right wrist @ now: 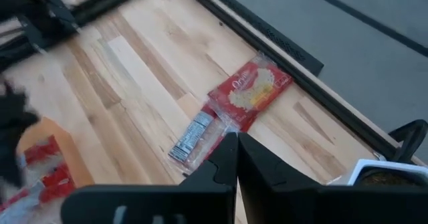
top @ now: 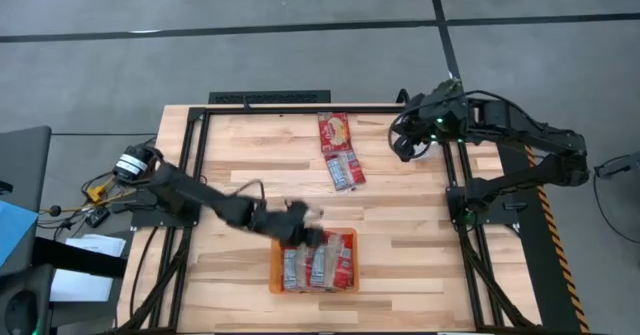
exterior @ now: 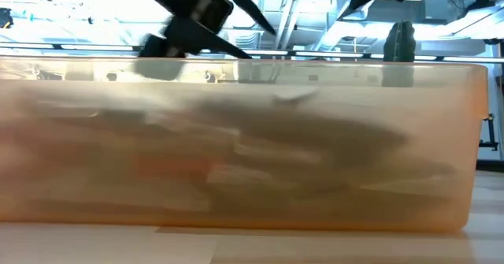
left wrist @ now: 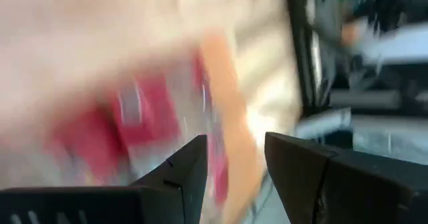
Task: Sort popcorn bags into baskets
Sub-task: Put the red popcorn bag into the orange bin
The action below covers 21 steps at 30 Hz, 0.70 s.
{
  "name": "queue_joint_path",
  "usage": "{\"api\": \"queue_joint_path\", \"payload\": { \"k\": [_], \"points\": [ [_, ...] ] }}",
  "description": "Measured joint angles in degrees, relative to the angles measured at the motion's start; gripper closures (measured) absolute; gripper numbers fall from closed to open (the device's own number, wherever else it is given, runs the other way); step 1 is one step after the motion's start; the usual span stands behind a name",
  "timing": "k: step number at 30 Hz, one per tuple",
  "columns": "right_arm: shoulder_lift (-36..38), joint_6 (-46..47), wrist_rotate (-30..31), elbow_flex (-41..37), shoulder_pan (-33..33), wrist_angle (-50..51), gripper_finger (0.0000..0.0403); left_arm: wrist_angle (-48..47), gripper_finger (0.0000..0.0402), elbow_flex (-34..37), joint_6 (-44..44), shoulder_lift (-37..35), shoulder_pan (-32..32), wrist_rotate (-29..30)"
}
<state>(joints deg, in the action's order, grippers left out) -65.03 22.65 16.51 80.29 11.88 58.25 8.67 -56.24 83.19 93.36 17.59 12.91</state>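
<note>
The orange tray (top: 350, 237) lies at the table's near middle with several red and silver packets (top: 315, 267) flat inside it. My left gripper (top: 303, 229) hovers over the middle of the tray's far edge, open and empty; its wrist view shows the tray's rim (left wrist: 224, 83) and red packets (left wrist: 134, 114) below the gripper (left wrist: 234, 167). Two more packets lie flat on the far part of the table: a red one with a yellowish picture (top: 333, 132) and a narrower red and silver one (top: 345, 169). My right gripper (right wrist: 237, 150) moves, shut, above the table to the right of these.
A white pot (right wrist: 382, 174) stands by the far right corner, near my right arm. The tray's orange wall (exterior: 236, 154) fills the low view. Black frame rails (top: 270, 99) run along the table's far, left and right edges. Bare wood lies between the tray and the loose packets.
</note>
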Motion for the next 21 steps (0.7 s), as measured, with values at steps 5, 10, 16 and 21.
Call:
{"api": "queue_joint_path", "payload": {
  "k": [5,10,16,21],
  "points": [
    [-3.5,1.4,0.1,-4.9,1.2,-0.2,0.0365,-1.4,0.0256,-0.1,-9.1,-3.5,-11.0,-2.6],
    [-7.8,1.8,0.0,-15.3,4.4,-7.5,0.0360,-1.9,0.0219,-0.1,-15.9,-4.9,-23.2,-6.1],
    [-13.7,1.1,-1.9,-25.7,8.7,-21.4,0.0370,-3.3,0.0162,0.0,-18.9,-1.3,-33.1,-13.9],
    [-20.1,-0.6,-3.3,-28.0,10.0,-25.3,0.0385,-3.5,0.0134,0.0,-17.6,3.8,-35.1,-15.2]
  ]
}}
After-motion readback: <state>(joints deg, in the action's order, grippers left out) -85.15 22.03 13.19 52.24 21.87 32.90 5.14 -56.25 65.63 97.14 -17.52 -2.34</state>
